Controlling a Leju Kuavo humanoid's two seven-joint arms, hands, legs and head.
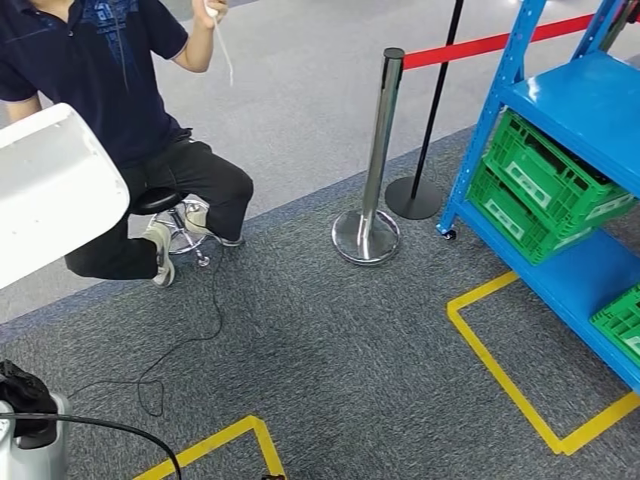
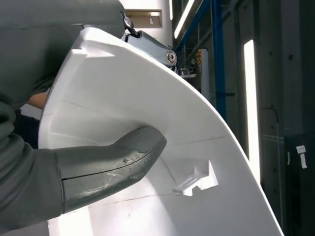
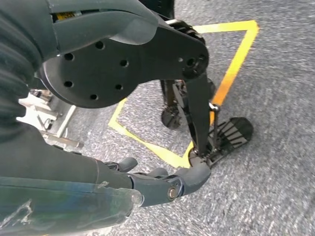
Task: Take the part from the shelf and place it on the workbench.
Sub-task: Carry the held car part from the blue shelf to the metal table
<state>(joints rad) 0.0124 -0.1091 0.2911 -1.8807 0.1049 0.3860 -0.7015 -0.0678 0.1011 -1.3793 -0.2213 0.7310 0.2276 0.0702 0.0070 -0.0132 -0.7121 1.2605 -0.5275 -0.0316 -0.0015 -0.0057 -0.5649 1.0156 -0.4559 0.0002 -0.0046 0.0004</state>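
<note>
- Far left of the head view: white part (image 1: 53,190) raised at the picture's edge — broad, smooth, curved.
- Behind it, a seated person (image 1: 113,90) in dark clothes on a stool (image 1: 170,215), one hand lifted with a thin white strip.
- Black cable (image 1: 162,375) trailing over the grey carpet from the stool toward the lower left; yellow floor tape (image 1: 226,440) in a corner shape just past it.
- Mid-frame: chrome stanchion post (image 1: 377,160) with a red belt (image 1: 490,45) running off to the right, a second black post base close behind.
- Right side: blue shelf (image 1: 581,110) carrying green crates (image 1: 543,185), another yellow tape outline on the floor in front.
- Left robot hand (image 2: 108,162) grasping the part (image 2: 148,98) — thumb lying across the white inner face, a darker finger hooked over the far rim.
- Right robot hand (image 3: 163,184) hanging above the carpet, holding nothing, fingers loosely extended and apart.
</note>
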